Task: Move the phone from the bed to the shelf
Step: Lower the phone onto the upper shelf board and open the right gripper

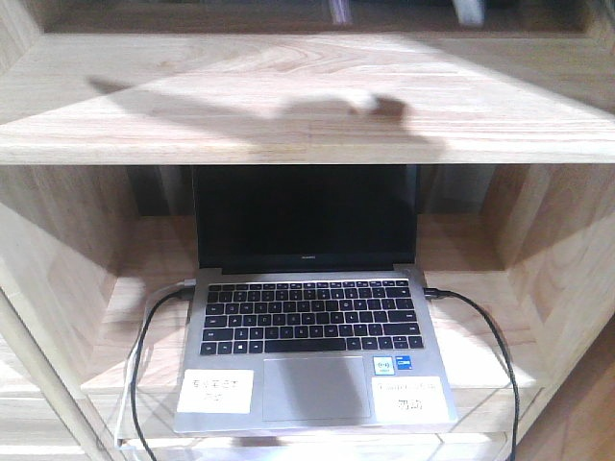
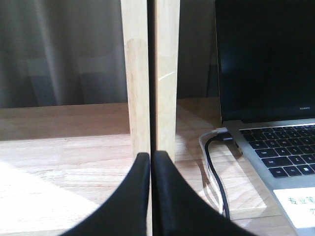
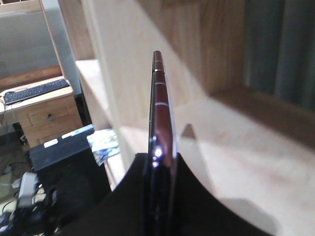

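Right end effector [image 3: 160, 169] clamped on the phone [image 3: 161, 113], which stands on edge between the fingers, its pinkish rim facing the wrist camera. The phone is carried above the pale board of the shelf [image 3: 246, 147], apparently not yet touching it; an edge-on grip probably suits lowering it flat onto the plank. Left end effector [image 2: 150, 169] is pressed closed on nothing, parked in front of a shelf upright [image 2: 150, 73], left of the laptop [image 1: 312, 336] on the lower board. The bed is out of view.
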Available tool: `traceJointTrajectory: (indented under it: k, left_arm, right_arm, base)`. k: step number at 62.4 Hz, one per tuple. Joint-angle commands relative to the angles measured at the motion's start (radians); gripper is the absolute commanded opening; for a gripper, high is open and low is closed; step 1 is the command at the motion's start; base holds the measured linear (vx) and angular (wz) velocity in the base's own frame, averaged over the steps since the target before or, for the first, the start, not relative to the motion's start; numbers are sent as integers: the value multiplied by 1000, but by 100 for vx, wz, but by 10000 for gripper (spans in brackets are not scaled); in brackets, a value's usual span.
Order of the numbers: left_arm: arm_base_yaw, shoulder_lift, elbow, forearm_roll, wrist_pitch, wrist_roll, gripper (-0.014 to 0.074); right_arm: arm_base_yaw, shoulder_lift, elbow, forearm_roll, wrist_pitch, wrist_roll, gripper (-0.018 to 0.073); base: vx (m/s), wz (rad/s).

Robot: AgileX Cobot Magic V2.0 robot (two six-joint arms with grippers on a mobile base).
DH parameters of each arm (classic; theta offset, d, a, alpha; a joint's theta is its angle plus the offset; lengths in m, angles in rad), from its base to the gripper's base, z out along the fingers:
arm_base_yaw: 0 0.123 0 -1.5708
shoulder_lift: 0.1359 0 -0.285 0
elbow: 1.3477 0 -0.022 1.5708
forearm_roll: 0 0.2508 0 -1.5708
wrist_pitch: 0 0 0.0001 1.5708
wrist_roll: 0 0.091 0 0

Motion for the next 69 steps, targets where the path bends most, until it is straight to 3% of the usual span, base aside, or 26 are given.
traceJointTrajectory:
  k: [1, 10, 16, 31, 42, 69]
  left_arm:
    - [1, -6, 2, -10, -73, -4, 1]
    - [1, -6, 2, -10, -73, -4, 1]
    - [1, -6, 2, -10, -73, -4, 1]
    - [1, -6, 2, -10, -73, -4, 1]
    - [1, -6, 2, -10, -73, -4, 1]
    - [1, -6, 2, -10, -73, -4, 1]
  right_arm:
    - [1, 39, -99, 71, -41, 15, -4]
    - [6, 127, -203, 70, -7, 33, -4]
    - [51, 173, -260, 51, -3, 41, -4]
    - [194, 314, -402, -113, -71, 118, -4]
    - [254, 422, -487, -138, -123, 131, -4]
    - [278, 597, -535, -140, -209, 122, -4]
  base:
    - [0, 0]
    - [0, 0]
    - [0, 0]
    - [0, 0]
    - [0, 0]
    - [0, 0]
